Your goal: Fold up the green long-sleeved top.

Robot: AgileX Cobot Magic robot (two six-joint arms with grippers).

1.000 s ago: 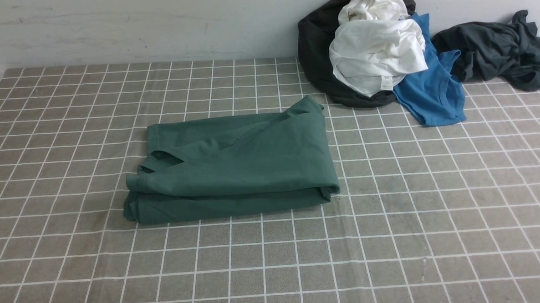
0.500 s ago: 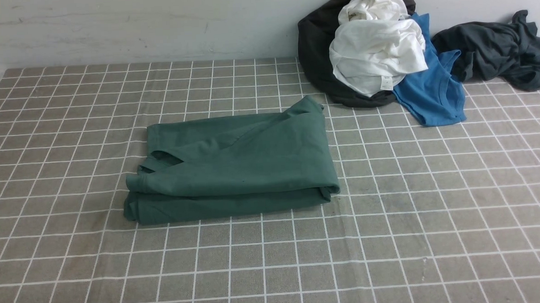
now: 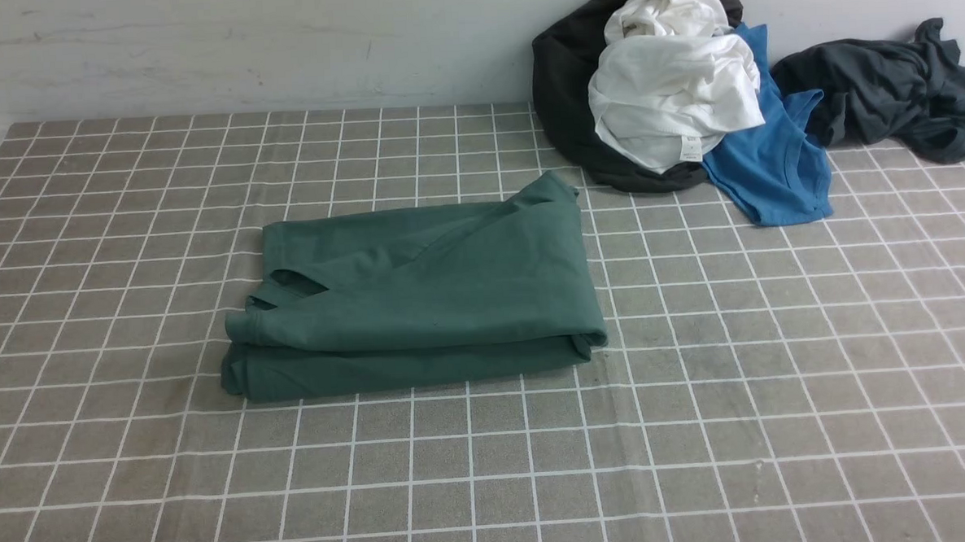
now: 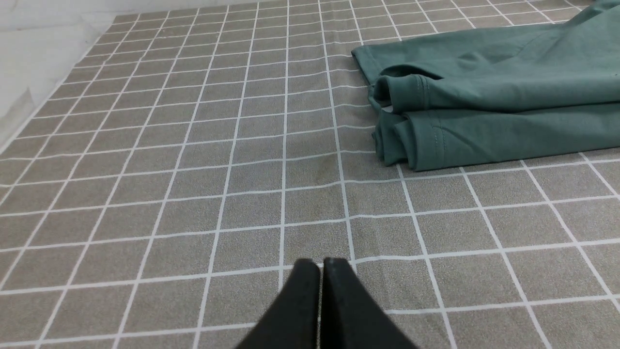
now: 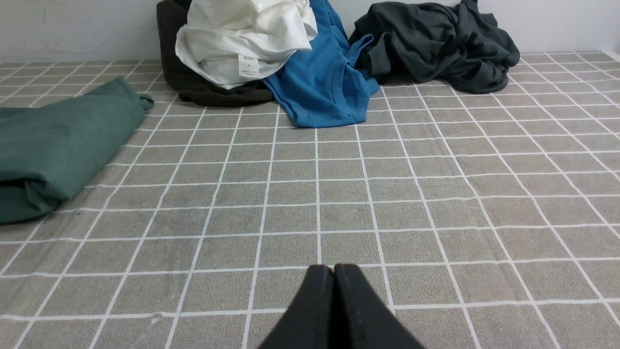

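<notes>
Closest to us, our left hand [image 4: 320, 264] sits low over the grey checked cloth with white grid lines covering the desk [image 3: 701, 424], its black fingers pressed together, closed on nothing. Our right hand [image 5: 334, 269] is the same: black fingers shut tip to tip, empty, above bare cloth. Just the left hand's fingertips show in the front view, at the bottom left corner; the right hand shows only in its own wrist view. Further out, mid-desk and slightly to our left, lies the green long-sleeved top [image 3: 418, 294], dark forest-green cotton, already folded into a rough flat rectangle of stacked layers. The thick folded edge faces us; a cuffed sleeve end and hem show at its left end in the left wrist view [image 4: 484, 97]; one corner sticks up a bit at the far right. The right wrist view catches its rounded right end [image 5: 63, 145]. Both hands are well apart from it. Beyond, at the far right against the pale wall [image 3: 236, 45], there's a clothes pile: a crumpled white cotton garment [image 3: 674, 91] with a small size label sits on a black garment [image 3: 564, 96], a bright blue shirt [image 3: 771, 169] spreads flat toward us from under the white one, and a dark grey crumpled garment [image 3: 890, 90] lies just beside the blue, further right.
</notes>
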